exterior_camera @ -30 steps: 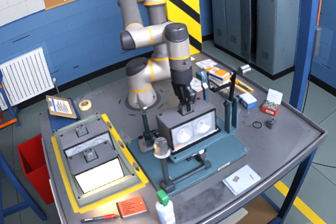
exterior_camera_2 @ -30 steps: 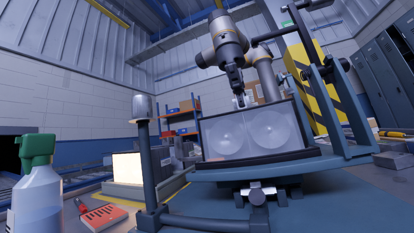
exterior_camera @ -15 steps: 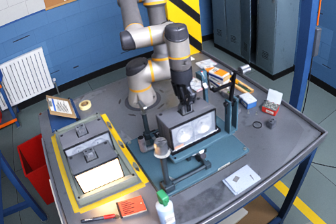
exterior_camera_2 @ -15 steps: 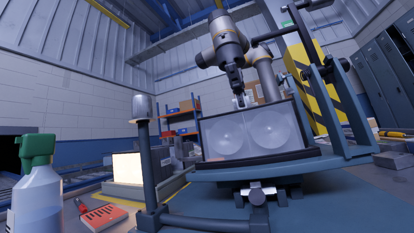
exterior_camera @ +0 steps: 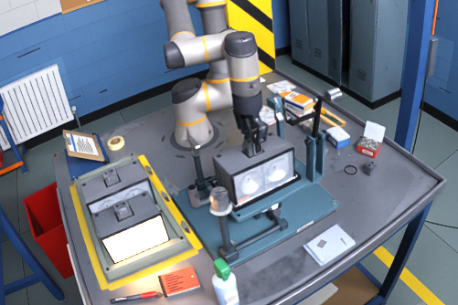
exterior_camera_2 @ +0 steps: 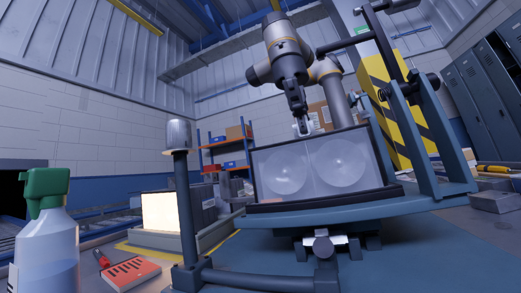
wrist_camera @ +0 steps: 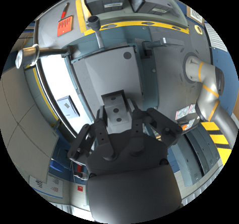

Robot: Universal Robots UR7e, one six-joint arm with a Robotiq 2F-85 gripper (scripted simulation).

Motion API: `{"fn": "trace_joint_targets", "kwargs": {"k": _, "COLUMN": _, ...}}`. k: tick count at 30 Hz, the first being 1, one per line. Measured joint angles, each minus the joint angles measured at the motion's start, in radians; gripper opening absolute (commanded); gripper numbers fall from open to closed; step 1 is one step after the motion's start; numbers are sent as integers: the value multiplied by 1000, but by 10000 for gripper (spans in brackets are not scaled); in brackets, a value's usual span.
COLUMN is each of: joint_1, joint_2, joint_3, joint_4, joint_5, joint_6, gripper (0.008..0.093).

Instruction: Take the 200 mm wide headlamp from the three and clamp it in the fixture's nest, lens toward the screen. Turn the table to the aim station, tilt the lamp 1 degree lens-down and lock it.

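The headlamp (exterior_camera: 257, 176) (exterior_camera_2: 319, 167) (wrist_camera: 111, 76), a dark box with two round reflectors behind a clear lens, sits in the nest of the blue fixture (exterior_camera: 258, 205) in the middle of the table. Its lens faces the table's front edge. My gripper (exterior_camera: 253, 147) (exterior_camera_2: 302, 125) (wrist_camera: 117, 111) stands open over the grey handle block (wrist_camera: 114, 107) on top of the lamp and holds nothing. The clamp arm (exterior_camera: 320, 107) (exterior_camera_2: 384, 36) with its steel knob stands raised at the fixture's right side.
A yellow-edged tray (exterior_camera: 126, 214) at the table's left holds two more headlamps, one with a glowing white face. A knob-topped post (exterior_camera: 221, 205) (exterior_camera_2: 178, 136) rises at the fixture's front. A spray bottle (exterior_camera: 224, 283), red card, marker, paper pad and small boxes lie around.
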Motion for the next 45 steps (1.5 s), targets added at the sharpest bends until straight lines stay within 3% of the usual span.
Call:
{"fn": "trace_joint_targets", "kwargs": {"k": 14, "joint_1": 0, "joint_2": 0, "joint_3": 0, "joint_4": 0, "joint_5": 0, "joint_6": 0, "gripper": 580}}
{"fn": "trace_joint_targets", "kwargs": {"k": 27, "joint_1": 0, "joint_2": -2, "joint_3": -4, "joint_4": 7, "joint_5": 0, "joint_6": 0, "gripper": 580}}
{"fn": "trace_joint_targets", "kwargs": {"k": 39, "joint_1": -2, "joint_2": -35, "joint_3": -108, "joint_4": 141, "joint_5": 0, "joint_6": -2, "gripper": 580}}
{"fn": "trace_joint_targets", "kwargs": {"k": 45, "joint_1": -2, "joint_2": -39, "joint_3": -125, "joint_4": 161, "joint_5": 0, "joint_6": -2, "gripper": 580}}
